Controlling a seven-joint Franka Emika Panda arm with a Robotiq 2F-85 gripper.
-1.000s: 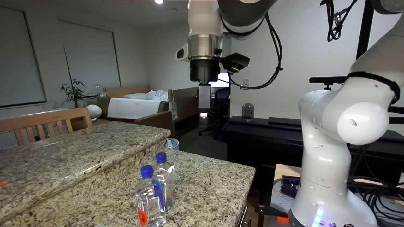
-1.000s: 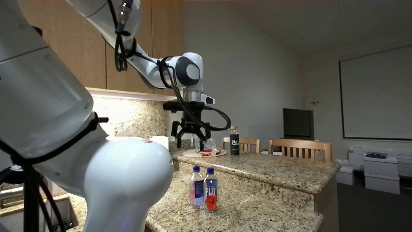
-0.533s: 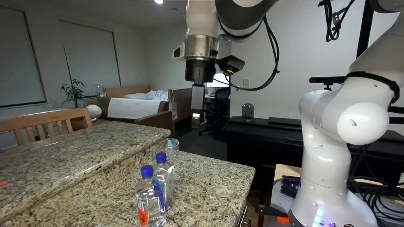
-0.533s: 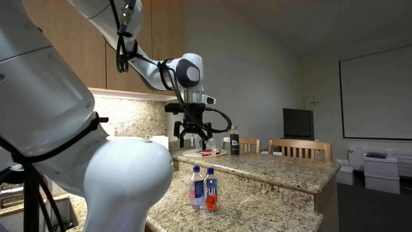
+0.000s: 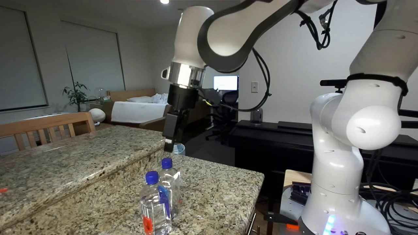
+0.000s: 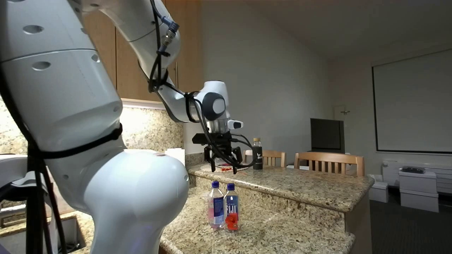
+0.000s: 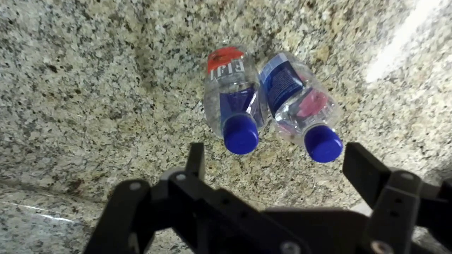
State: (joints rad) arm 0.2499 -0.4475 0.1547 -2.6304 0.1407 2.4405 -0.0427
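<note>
Hovering with its fingers (image 7: 196,158) wide apart, the gripper (image 7: 274,151) is near the Fiji bottle (image 7: 233,102) and its twin (image 7: 296,100), higher than their caps. Both stand upright on the counter (image 5: 215,192), between the ledge (image 5: 107,143) and the counter's open edge; whether they are filled I cannot tell. In an exterior view, a flask (image 6: 257,157) stands near the ledge's far edge, its sleeve hiding the contents.
</note>
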